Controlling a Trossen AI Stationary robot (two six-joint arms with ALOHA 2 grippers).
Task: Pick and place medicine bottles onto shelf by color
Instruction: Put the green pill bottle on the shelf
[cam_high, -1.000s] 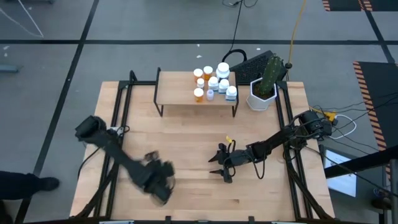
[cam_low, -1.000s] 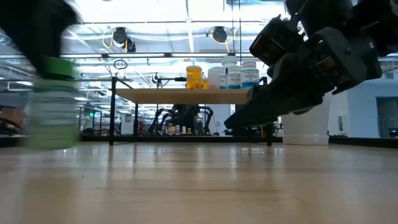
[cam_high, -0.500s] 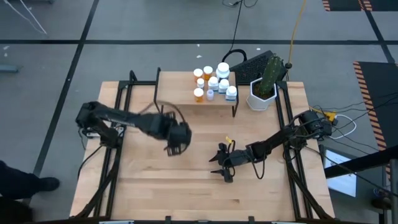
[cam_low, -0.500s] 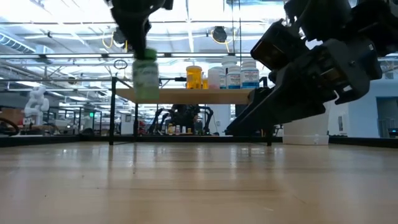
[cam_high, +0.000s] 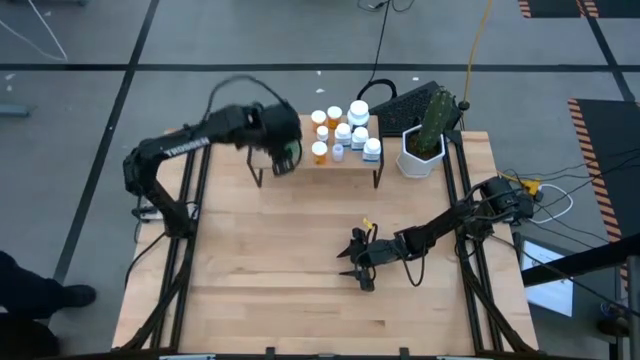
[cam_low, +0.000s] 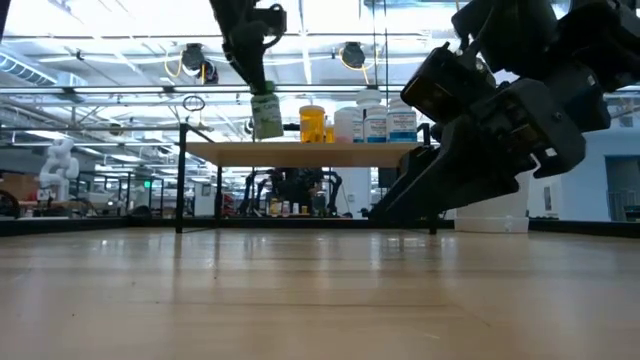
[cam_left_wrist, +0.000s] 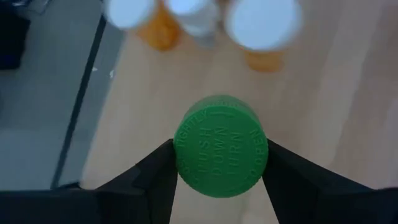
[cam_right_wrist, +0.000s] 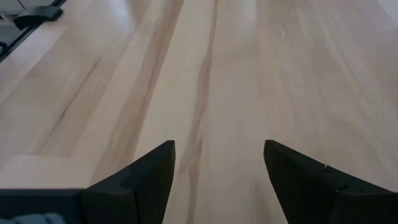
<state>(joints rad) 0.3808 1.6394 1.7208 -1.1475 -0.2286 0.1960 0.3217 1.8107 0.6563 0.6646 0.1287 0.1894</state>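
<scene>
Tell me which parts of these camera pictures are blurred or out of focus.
Left wrist view: green bottle cap sharp, the bottles beyond it soft. High view: left gripper and its arm slightly smeared. Low view: right gripper close up, soft-edged.

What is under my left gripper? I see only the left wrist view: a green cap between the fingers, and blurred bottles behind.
Observer: The high view shows the left gripper over the left part of the shelf, beside the bottles already there.
Operator: Is the green bottle standing on the board?
Observer: No. In the low view the green bottle hangs above the board, with a gap under it.
Operator: Where is the other arm?
Observer: The right gripper is low over the middle of the table, open and empty.
</scene>
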